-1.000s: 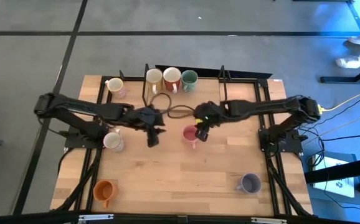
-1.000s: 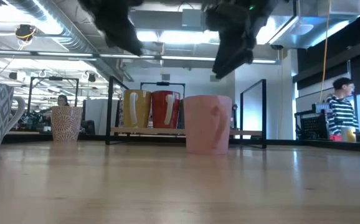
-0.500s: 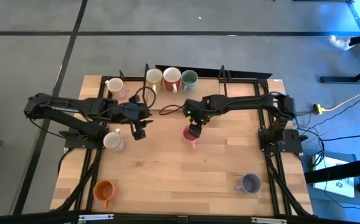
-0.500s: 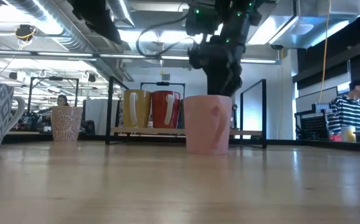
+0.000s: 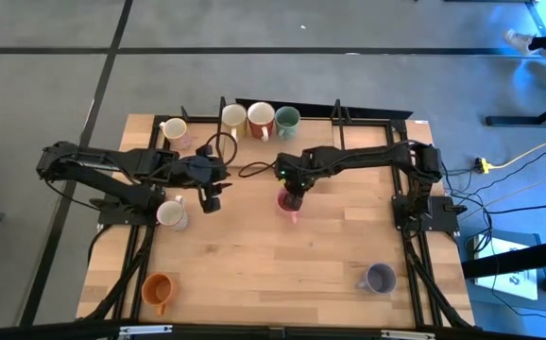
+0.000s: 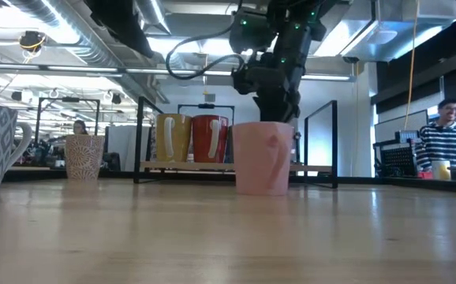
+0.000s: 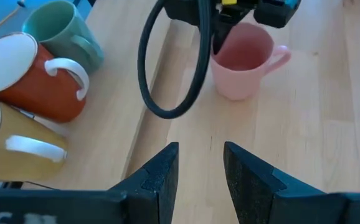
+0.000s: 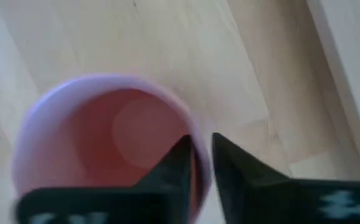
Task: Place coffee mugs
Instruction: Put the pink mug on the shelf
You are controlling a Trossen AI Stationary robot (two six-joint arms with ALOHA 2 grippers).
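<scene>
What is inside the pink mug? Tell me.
In the right wrist view the pink mug looks empty, apart from one finger of the right gripper dipping inside its rim, the other finger outside. That finger hides part of the wall.

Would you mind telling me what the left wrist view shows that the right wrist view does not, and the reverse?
Only the left wrist view shows the green mug, the orange-red mug and the yellow mug grouped by the table edge, a looped black cable, and the left gripper open and empty. Only the right wrist view shows the right gripper straddling the mug's rim, one finger inside, one outside. Both show the pink mug upright on the wooden table.
</scene>
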